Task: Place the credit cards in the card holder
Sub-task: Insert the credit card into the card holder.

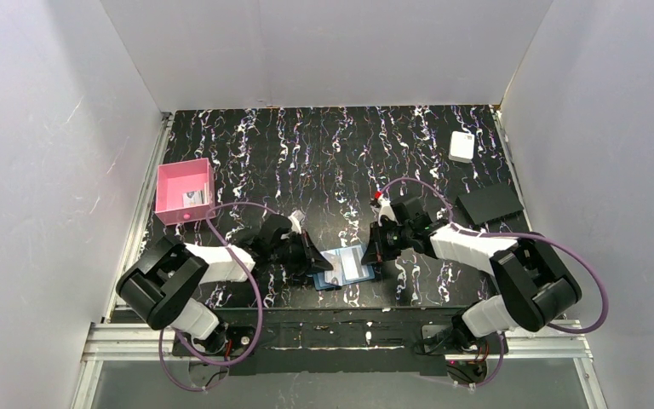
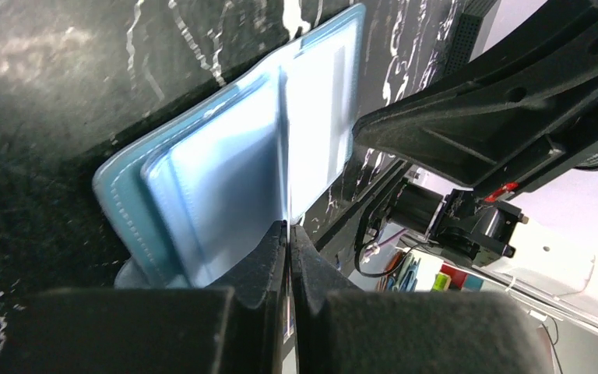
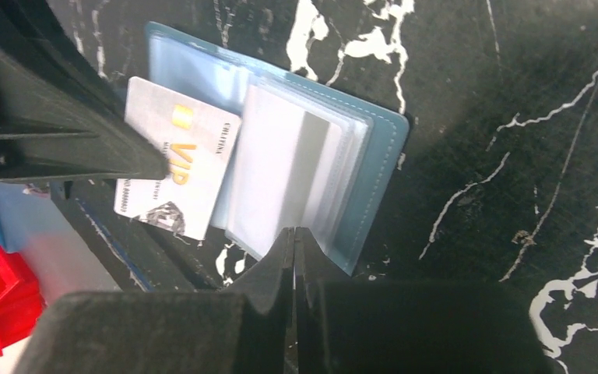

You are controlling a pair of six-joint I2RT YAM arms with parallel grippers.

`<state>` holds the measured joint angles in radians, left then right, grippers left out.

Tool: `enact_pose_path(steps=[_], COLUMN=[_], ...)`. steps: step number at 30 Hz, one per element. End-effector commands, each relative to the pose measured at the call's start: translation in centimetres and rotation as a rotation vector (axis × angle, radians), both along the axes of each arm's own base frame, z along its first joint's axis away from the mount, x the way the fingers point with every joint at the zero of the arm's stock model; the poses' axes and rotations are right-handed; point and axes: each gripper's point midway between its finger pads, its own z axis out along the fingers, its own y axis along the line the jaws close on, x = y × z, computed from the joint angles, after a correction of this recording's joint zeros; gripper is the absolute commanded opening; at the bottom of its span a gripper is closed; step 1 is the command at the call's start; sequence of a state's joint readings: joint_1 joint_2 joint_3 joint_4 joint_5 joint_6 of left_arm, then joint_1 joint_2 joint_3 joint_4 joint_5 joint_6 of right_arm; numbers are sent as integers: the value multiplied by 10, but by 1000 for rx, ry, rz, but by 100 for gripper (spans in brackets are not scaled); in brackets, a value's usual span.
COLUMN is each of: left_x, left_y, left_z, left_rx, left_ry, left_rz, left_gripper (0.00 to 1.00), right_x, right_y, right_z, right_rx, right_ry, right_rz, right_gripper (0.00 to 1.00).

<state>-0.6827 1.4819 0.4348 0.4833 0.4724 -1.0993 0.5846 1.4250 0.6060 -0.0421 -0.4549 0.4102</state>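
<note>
Here the open teal card holder (image 1: pixel 347 267) lies between the left gripper (image 2: pixel 288 230), pinching a pale credit card (image 3: pixel 179 167) (VIP-marked), and the right gripper (image 3: pixel 296 234), pressed together.

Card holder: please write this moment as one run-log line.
left gripper shut on white VIP credit card | right gripper shut at edge of open teal-blue folding card holder | card not yet inserted

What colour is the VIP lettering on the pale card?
Gold-orange, on the pale rectangular plastic credit card; clearest in the right wrist view.
</note>
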Motion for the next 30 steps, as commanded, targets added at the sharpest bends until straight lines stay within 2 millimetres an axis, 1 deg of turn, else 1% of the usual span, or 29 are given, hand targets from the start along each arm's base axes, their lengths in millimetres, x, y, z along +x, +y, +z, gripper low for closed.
enact_pose_path(steps=[1, 12, 17, 21, 26, 30], left_x=[-8, -10, -12, -11, -11, -12], left_y=[-1, -7, -2, 2, -1, 1], left_z=[2, 8, 6, 8, 11, 13], left_rx=[-47, -100, -94, -90, -96, -96], left_ry=[22, 33, 37, 6, -10, -45], left_rz=[-2, -17, 4, 24, -7, -17], left_gripper=[0, 0, 0, 0, 0, 0], right_x=[4, 7, 6, 5, 4, 4], right_y=[-2, 2, 1, -1, 0, 1], right_z=[-10, -13, -16, -18, -20, -19], right_rx=[-22, -5, -11, -16, -16, -13], right_ry=[-27, -29, -20, -14, -4, -3], right_rz=[15, 9, 5, 3, 9, 10], right_gripper=[6, 6, 6, 5, 5, 5])
